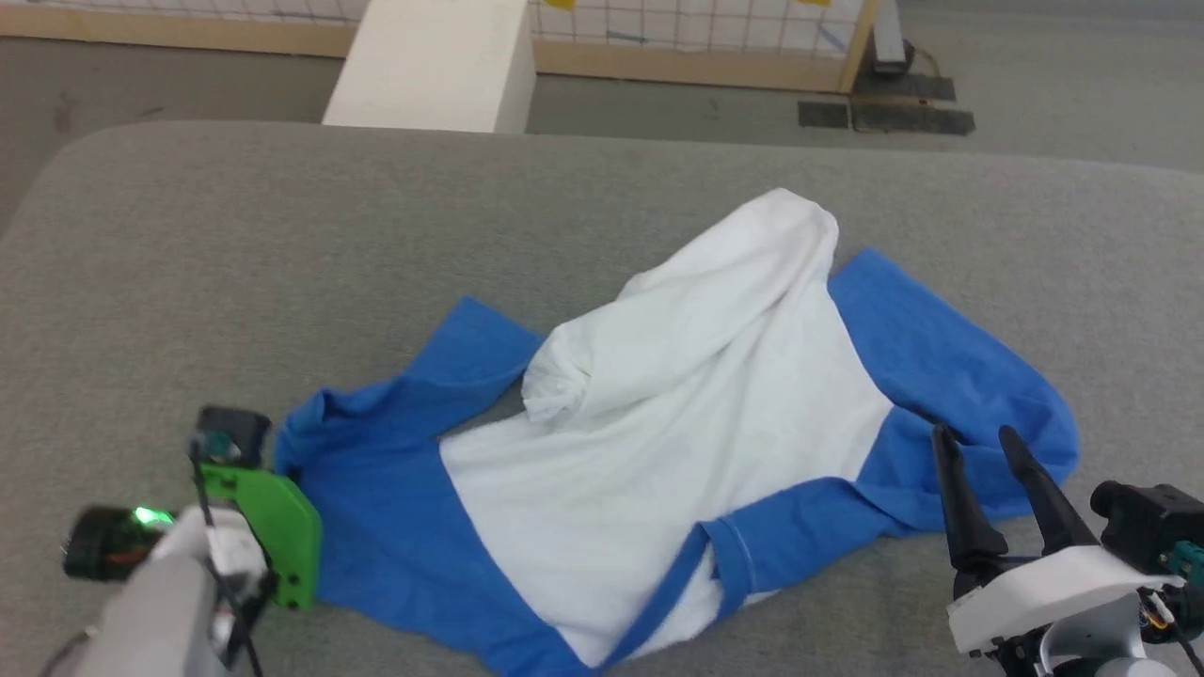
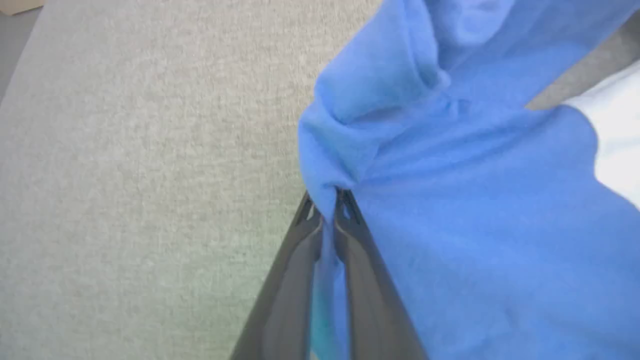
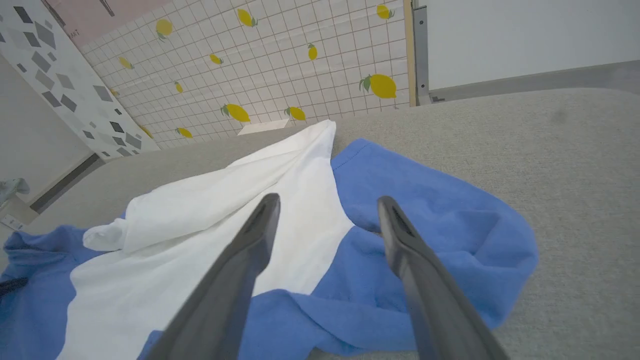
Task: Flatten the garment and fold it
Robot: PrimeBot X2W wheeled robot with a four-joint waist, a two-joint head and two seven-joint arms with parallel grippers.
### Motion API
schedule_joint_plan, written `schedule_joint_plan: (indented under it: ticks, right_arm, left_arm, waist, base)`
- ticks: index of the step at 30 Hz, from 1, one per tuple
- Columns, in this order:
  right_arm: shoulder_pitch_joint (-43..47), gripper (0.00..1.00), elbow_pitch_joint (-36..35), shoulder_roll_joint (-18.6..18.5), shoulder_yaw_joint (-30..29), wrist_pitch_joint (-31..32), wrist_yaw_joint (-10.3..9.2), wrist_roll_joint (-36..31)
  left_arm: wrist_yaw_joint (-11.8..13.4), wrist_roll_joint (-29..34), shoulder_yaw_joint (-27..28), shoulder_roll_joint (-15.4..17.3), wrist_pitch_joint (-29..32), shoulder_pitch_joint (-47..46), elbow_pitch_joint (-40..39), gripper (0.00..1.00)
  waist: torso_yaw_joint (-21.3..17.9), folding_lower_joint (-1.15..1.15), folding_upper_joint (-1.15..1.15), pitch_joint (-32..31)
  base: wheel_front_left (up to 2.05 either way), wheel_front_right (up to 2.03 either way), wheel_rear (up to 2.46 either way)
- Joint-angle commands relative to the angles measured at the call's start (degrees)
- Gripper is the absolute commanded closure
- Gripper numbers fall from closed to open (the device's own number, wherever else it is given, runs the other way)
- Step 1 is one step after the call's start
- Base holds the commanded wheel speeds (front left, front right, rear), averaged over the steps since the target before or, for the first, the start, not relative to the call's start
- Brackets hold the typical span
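The garment (image 1: 677, 423) lies crumpled on the grey table: white body bunched toward the far side, blue sleeves spread out left and right. My left gripper (image 2: 330, 200) is shut on a fold of the left blue sleeve (image 2: 475, 200), with cloth pinched between its two dark fingers. In the head view that arm's green wrist part (image 1: 273, 527) sits at the sleeve's left edge. My right gripper (image 1: 978, 442) stands open just above the right blue sleeve (image 3: 440, 235), with nothing between its fingers (image 3: 250, 250).
The grey felt table (image 1: 282, 263) reaches well beyond the shirt on every side. A white block (image 1: 433, 61) stands past the far edge. Behind it are the floor and a tiled wall with lemon prints (image 3: 280, 65).
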Motion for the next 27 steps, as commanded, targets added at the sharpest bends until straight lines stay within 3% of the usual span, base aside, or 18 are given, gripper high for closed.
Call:
schedule_joint_plan:
  ticks: [1,6,10,11,12,18,21,27]
  right_arm:
    - [-1.0,0.00,-0.3,0.0,0.1,-0.1,-0.08,0.6]
    - [-2.0,0.00,-0.7,0.0,-0.3,-0.2,-0.08,0.0]
    - [-3.2,0.00,-1.2,0.0,0.5,-0.1,-0.08,-0.6]
    - [-3.4,0.00,-1.1,0.0,0.7,0.0,-0.08,-0.6]
    - [-3.4,0.00,-1.0,0.0,1.0,0.1,-0.08,-0.7]
    - [-2.8,0.00,-1.6,-0.3,6.8,5.2,-0.08,-4.3]
    - [-3.1,0.00,-1.6,-3.1,12.1,9.2,-0.08,-5.4]
    - [-6.9,0.00,1.0,-8.2,19.2,17.0,-0.08,-7.4]
  left_arm:
    - [-0.4,-0.7,0.2,1.7,0.1,-2.4,0.0,1.00]
    - [0.7,0.8,1.8,5.7,-2.2,-8.3,1.2,1.00]
    - [4.8,1.2,4.6,7.0,-5.1,-13.3,5.3,1.00]
    - [5.4,0.4,5.4,6.6,-5.4,-13.7,6.2,0.57]
    - [5.9,-0.6,6.2,6.0,-5.8,-13.9,7.2,0.01]
    - [8.9,-3.9,9.2,0.4,-19.1,-9.4,6.8,0.00]
    - [9.9,-4.6,9.7,-2.7,-26.5,-6.0,3.6,0.00]
    - [10.5,-3.2,8.6,-8.4,-31.9,-0.1,-5.7,0.00]
  waist:
    - [-2.3,0.00,0.00,2.2]
    - [-4.0,0.00,0.00,4.2]
    - [-5.9,0.00,0.00,5.8]
    - [-6.2,0.00,0.00,5.9]
    - [-6.5,0.00,0.00,5.9]
    - [-5.2,0.00,0.00,3.8]
    - [-3.6,0.00,0.00,3.1]
    - [-0.1,0.00,0.00,2.8]
  base:
    - [0.00,0.00,0.00]
    - [0.00,0.00,0.00]
    - [0.00,0.00,0.00]
    - [0.00,0.00,0.00]
    - [0.00,0.00,0.00]
    - [0.00,0.00,0.00]
    - [0.00,0.00,0.00]
    - [0.00,0.00,0.00]
